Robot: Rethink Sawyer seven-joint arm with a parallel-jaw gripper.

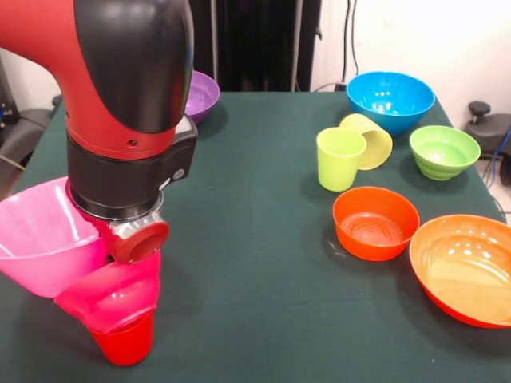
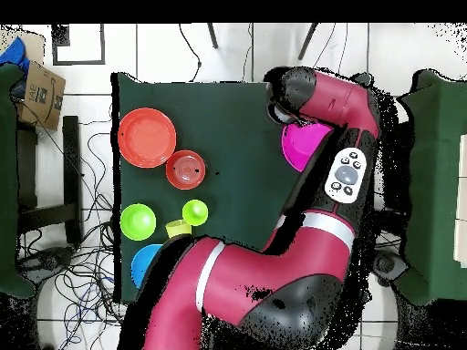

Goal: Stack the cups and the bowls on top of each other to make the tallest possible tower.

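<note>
At the near left a red cup [image 1: 124, 343] stands upright on the table. A small magenta bowl [image 1: 112, 294] sits tilted over its mouth. A large pink bowl [image 1: 40, 243] leans tilted against the magenta bowl's left side; from above the pink bowl [image 2: 306, 144] shows under the arm. My gripper [image 1: 121, 259] comes down right onto the pink bowl's rim, mostly hidden by the wrist [image 1: 132, 191]. It holds the pink bowl by the rim.
On the right stand a lime cup [image 1: 339, 158], a tipped pale yellow cup [image 1: 371, 137], a ribbed green bowl [image 1: 444, 150], a blue bowl [image 1: 391, 100], a small orange bowl [image 1: 375, 223] and a large orange bowl [image 1: 467, 267]. A purple bowl [image 1: 201, 96] sits far left.
</note>
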